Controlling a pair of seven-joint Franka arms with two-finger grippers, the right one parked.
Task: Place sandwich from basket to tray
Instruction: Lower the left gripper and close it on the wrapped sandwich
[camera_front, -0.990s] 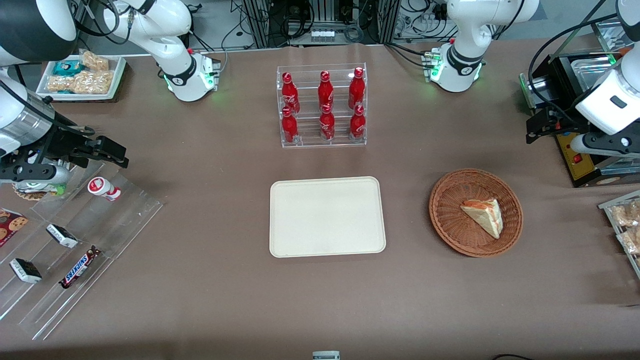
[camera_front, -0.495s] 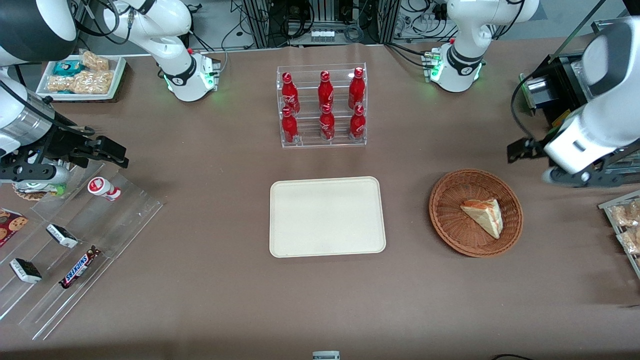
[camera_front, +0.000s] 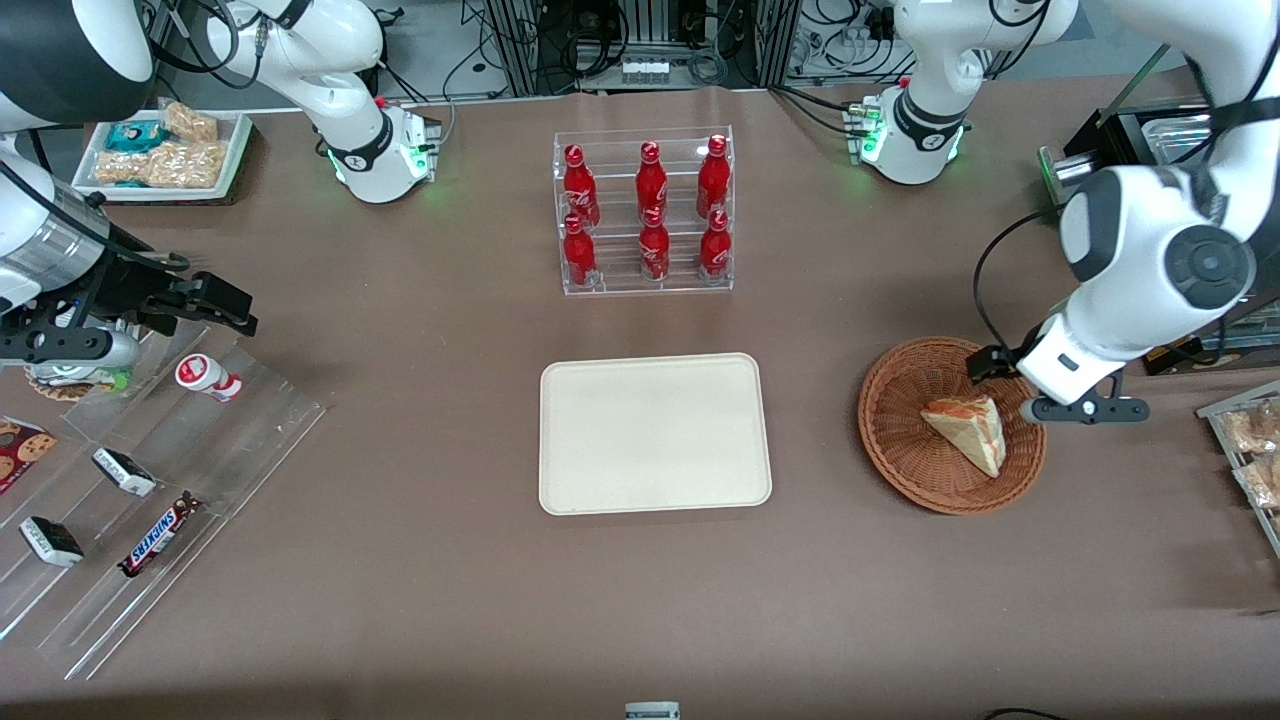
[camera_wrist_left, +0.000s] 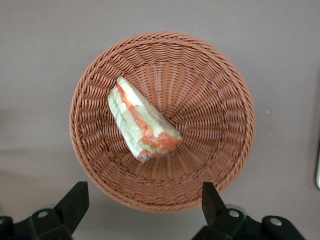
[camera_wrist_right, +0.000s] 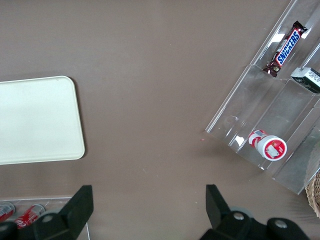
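The sandwich (camera_front: 968, 428) is seen lying in the wicker basket (camera_front: 900, 455), a wrapped triangular wedge with its red-orange and green filling shown along the cut edge (camera_wrist_left: 142, 120). It is the only thing held by the basket (camera_wrist_left: 210, 100). The hand (camera_wrist_left: 142, 210) is held above the basket, over the rim farther from the front camera, with its two fingers (camera_wrist_left: 72, 205) spread wide apart and nothing between them; in the front view the hand (camera_front: 1010, 385) is seen just above the basket's edge, apart from the sandwich.

The cream tray (camera_front: 655, 432) lies flat on the desk (camera_front: 450, 600) beside the basket, toward the parked arm's end, and nothing is carried on it. Farther from the front camera than the tray, a clear acrylic rack (camera_front: 645, 210) is stood with six red cola bottles (camera_front: 651, 180) in two rows. Toward the parked arm's end, a stepped clear rack (camera_front: 150, 500) is laid with a Snickers bar (camera_front: 158, 535), two small dark-and-white packets (camera_front: 124, 471) and a small red-and-white cup (camera_front: 207, 378) lying on its side. A white tray (camera_front: 165, 150) of snack packets is set near the desk's corner.
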